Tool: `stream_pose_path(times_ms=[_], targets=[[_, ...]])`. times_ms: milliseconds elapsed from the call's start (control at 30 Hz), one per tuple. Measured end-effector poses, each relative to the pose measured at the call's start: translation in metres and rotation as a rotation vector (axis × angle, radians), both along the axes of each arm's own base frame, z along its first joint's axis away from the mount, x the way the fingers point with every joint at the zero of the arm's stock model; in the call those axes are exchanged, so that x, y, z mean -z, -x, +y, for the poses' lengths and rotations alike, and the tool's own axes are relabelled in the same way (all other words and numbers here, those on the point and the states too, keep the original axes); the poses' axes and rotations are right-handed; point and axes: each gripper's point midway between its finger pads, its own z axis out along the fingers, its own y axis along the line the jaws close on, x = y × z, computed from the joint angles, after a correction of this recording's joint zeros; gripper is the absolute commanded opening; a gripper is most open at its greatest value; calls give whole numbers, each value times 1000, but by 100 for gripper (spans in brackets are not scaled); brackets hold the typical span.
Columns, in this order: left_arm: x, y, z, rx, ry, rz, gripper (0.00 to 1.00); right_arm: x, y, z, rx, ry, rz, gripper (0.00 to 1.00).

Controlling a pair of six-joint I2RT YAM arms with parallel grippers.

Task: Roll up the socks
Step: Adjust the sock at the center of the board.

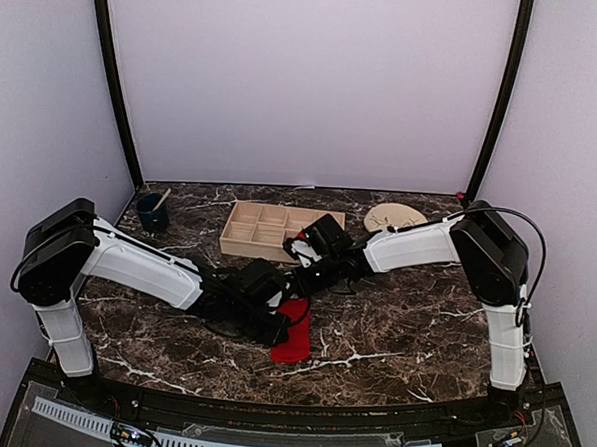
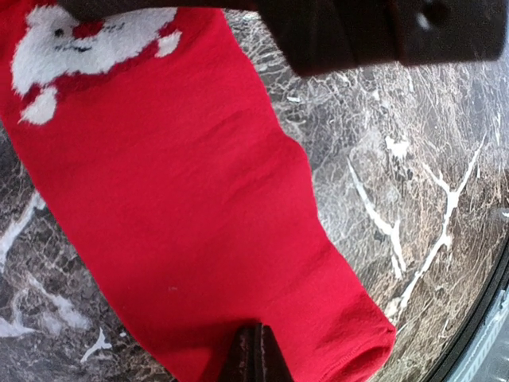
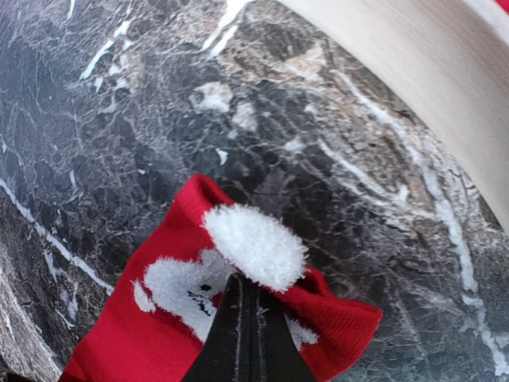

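Pressed together into one dark wedge, the left gripper [image 2: 250,354] has its fingertips on the plain end of a red sock [image 2: 183,207], shut with no gap showing; whether any fabric is caught between them cannot be told. The sock is a soft, fine-ribbed knit, bright red, lying flat and long like a blunt tongue on the marble table [image 1: 403,329], near the middle and a little in front of the wooden tray [image 1: 239,242]. Its far end carries a white patch [image 2: 79,40] of fuzzy pile, shaped roughly like a small face with dark dot eyes. At that end the right gripper [image 3: 246,334] is also closed tight, its narrow black tips meeting in a point right on the patch, just below a round, fluffy white pompom [image 3: 254,247] that stands proud of the knit. The red fabric puckers slightly to either side of those tips. From above, the two white-shelled arms reach inward and their black wrists meet over the sock. The tabletop is glossy dark brown stone veined with white. The tray is pale, smooth wood, rectangular, divided into several square compartments. A sliver of red [image 1: 298,236] shows at its near right corner, too small to identify. Left of the tray stands a dark blue cup [image 1: 153,216] with a pale stick leaning in it. Right of the tray lies a flat round disc of light wood [image 1: 394,217].
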Motion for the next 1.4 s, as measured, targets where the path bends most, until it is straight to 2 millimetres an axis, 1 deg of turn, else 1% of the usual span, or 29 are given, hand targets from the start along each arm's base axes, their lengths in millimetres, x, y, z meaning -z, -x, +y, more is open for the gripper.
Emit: stream_pose_path(times_ms=[133,267,433,833,933,1033,1167,1300,1400], targets=[[0,-5,5,-25,-6,-1,0,1,-3,-7,29,11,-9,0],[1,-15,15,-65,-21,-7,0,1,-5,-20,60,28,-19,0],[0,-25,27,-97,-52,-24,0,1,-2,-29,78,32,-24,0],[0,-22,30,-59,-63,-36,0,1,-2,-33,84,49,-29,0],[0,-17,29,-45,-46,-19,0,0,-3,-33,81,55,-26,0],[0,-15,28,-36,-19,-3,0,-1,-10,-28,73,61,-25,0],[0,-9,24,-13,19,18,0,-1,-19,-13,44,44,-23,2],[0,-3,19,12,56,38,0,-1,-21,-4,22,28,-14,3],[-1,3,15,31,72,52,0,-1,-19,-1,6,22,-7,4]])
